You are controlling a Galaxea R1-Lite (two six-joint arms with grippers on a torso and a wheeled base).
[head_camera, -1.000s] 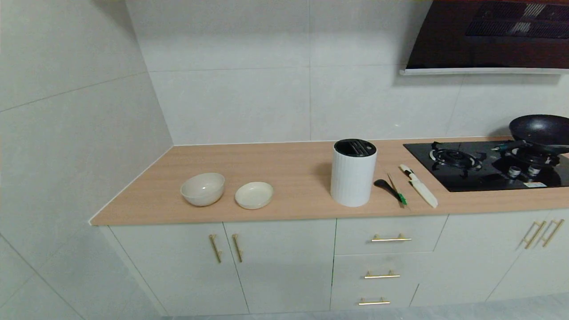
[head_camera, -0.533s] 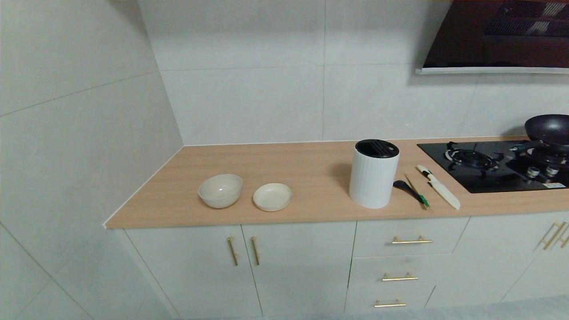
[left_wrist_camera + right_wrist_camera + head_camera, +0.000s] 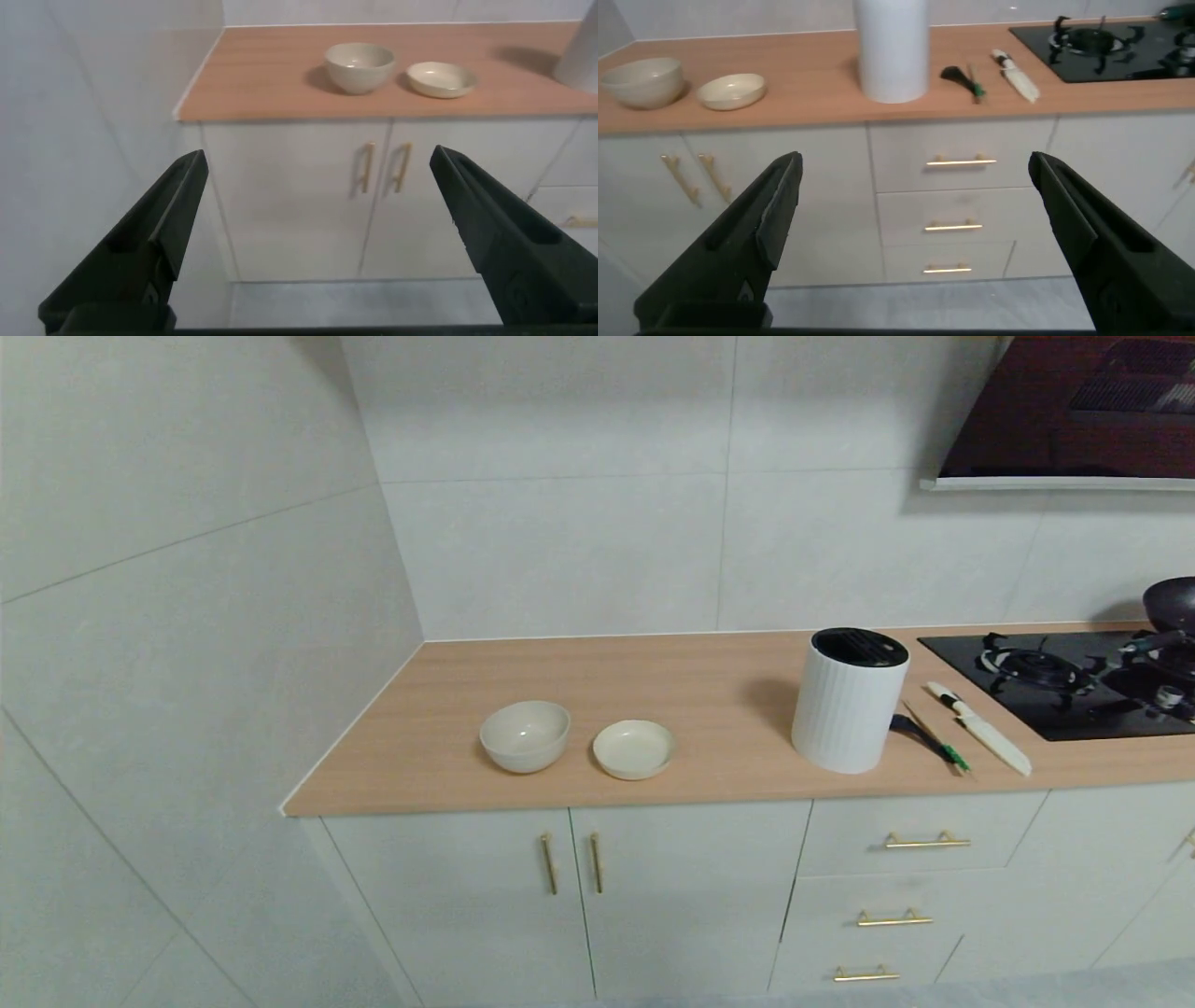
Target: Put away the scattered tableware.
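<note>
Tableware lies spread along the wooden counter (image 3: pixel 653 677). A cream bowl (image 3: pixel 525 735) and a shallow dish (image 3: pixel 633 749) sit side by side, close but not touching, toward the wall corner. Well apart from them, on the far side of a tall white holder (image 3: pixel 848 702) with a dark slotted top, lie a black spoon (image 3: pixel 920 732), a pair of chopsticks (image 3: pixel 938 741) and a pale knife (image 3: pixel 980 741), between the holder and the stove (image 3: pixel 1055 686).

Nothing has been picked up yet, so this looks like the approach step. The left gripper (image 3: pixel 317 157) has its jaws wide apart and empty, facing the cupboard doors (image 3: pixel 378 168) below the bowl and dish. The right gripper (image 3: pixel 915 159) is likewise spread and empty, pointed at the drawers (image 3: pixel 957 196) under the holder.

Both grippers sit above the counter's height, back from its edge. The next move probably calls for coming closer and reaching an arm over the countertop, likely the right arm toward the knife, spoon or chopsticks, which seem meant for the holder's slots. Those thin pieces lie flat, so a careful pinch from above would be needed.
</note>
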